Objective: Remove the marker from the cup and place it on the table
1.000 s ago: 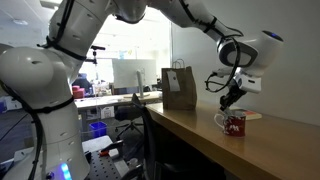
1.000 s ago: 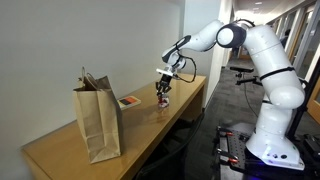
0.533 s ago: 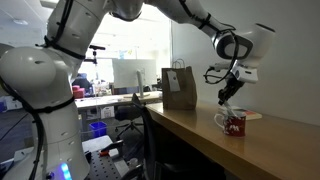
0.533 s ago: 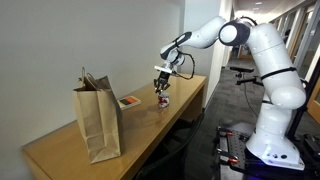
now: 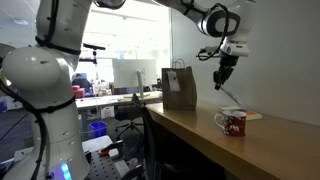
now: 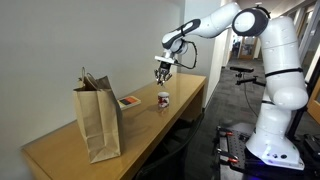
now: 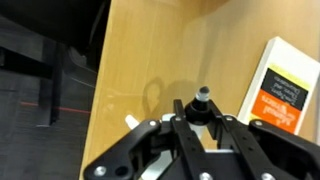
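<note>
My gripper point(image 5: 221, 80) point(image 6: 162, 72) hangs well above the cup point(image 5: 232, 122) point(image 6: 164, 99), a red-and-white mug standing on the brown table point(image 5: 195, 140) point(image 6: 150, 128). It is shut on the marker point(image 7: 201, 99), a slim pale stick that the wrist view shows end-on between the fingers point(image 7: 200, 112). In the first exterior view the marker is a long pale stick slanting down from the fingers, clear of the mug. In the wrist view the gripper hides most of the cup; only a small white part point(image 7: 130, 122) shows.
A tall brown paper bag point(image 5: 180, 88) point(image 6: 98, 118) stands on the table away from the mug. A white-and-orange book point(image 7: 285, 85) point(image 6: 130, 101) lies flat beside the mug. The table's front edge point(image 7: 100, 80) drops to the floor.
My gripper has risen straight up from the mug's mouth with the marker in it. The mug has stayed in place.
</note>
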### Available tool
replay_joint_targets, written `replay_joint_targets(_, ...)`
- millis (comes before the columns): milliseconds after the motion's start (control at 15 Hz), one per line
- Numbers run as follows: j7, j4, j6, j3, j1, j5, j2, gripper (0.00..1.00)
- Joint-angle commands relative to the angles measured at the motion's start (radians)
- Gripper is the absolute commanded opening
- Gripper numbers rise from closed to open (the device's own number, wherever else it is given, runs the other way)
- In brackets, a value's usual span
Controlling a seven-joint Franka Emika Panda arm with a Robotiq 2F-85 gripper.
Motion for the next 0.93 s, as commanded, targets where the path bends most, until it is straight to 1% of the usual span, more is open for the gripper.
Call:
replay_joint_targets(0, 0.028, -0.104, 0.049, -0.017, 0.025, -0.099, -0.113, 0.07)
replay_joint_targets(133, 0.035, -0.139, 0.054, -0.023, 0.022, -0.171, -0.164, 0.07)
replay_joint_targets(400, 0.028, -0.183, 0.072, -0.042, -0.004, -0.265, -0.223, 0.07)
replay_joint_targets(600, 0.014, -0.188, 0.093, -0.068, -0.034, -0.302, -0.228, 0.07)
replay_joint_targets(867, -0.029, -0.164, 0.129, -0.099, -0.077, -0.325, -0.190, 0.07)
